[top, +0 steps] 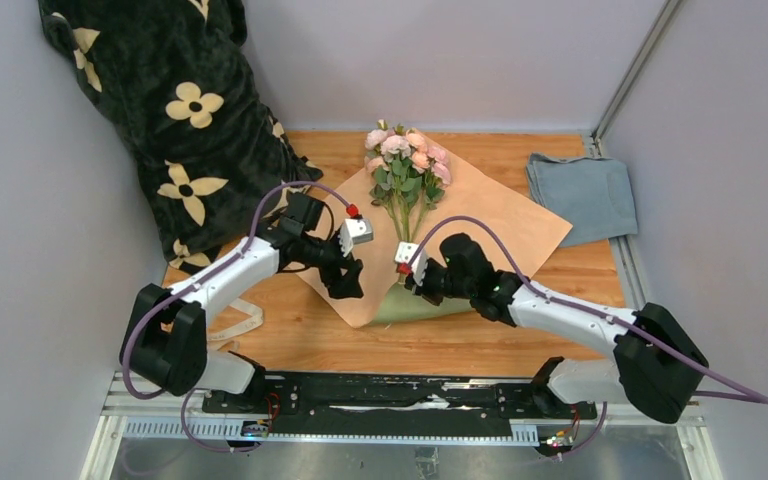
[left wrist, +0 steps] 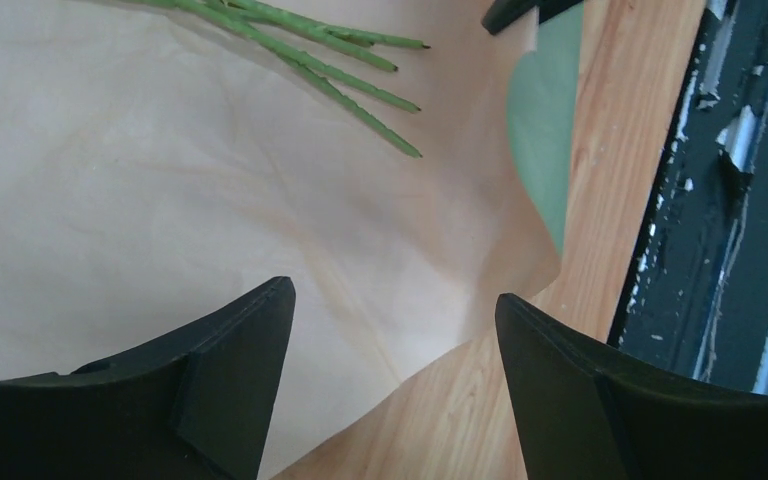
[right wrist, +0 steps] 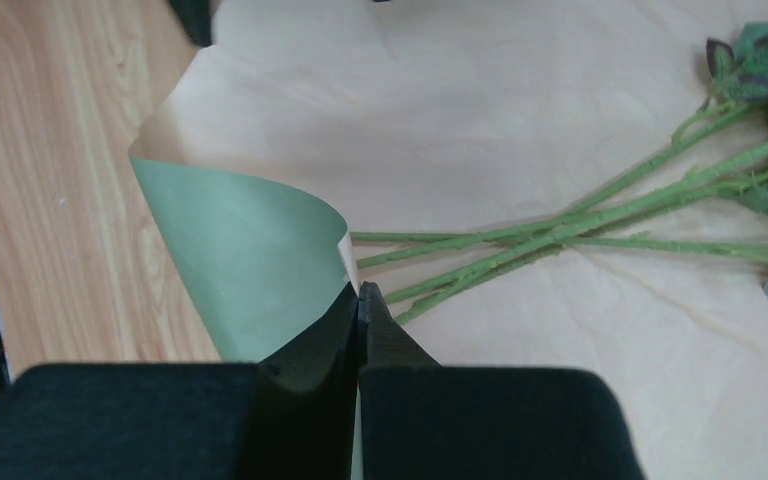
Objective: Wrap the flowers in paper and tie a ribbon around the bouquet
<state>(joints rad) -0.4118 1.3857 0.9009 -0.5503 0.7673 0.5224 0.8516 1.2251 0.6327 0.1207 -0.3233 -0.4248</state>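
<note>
The paper (top: pixel 500 220) lies peach face up on the table, and the flowers (top: pixel 407 160) rest on it with pink blooms at the far end. Their thin green stems (right wrist: pixel 560 225) point toward me. My right gripper (right wrist: pixel 359 290) is shut on the paper's near corner, which curls up and shows its sage-green face (right wrist: pixel 240 250). In the top view this right gripper (top: pixel 412 280) sits just below the stem ends. My left gripper (left wrist: pixel 395 295) stands open over the paper's near left edge (left wrist: pixel 160 180), holding nothing. The ribbon (top: pixel 240 325) lies beside the left arm.
A black plush blanket (top: pixel 180 120) with cream flower prints leans in the back left corner. A folded blue-grey cloth (top: pixel 582 195) lies at the back right. The black rail (left wrist: pixel 740 200) runs along the table's near edge.
</note>
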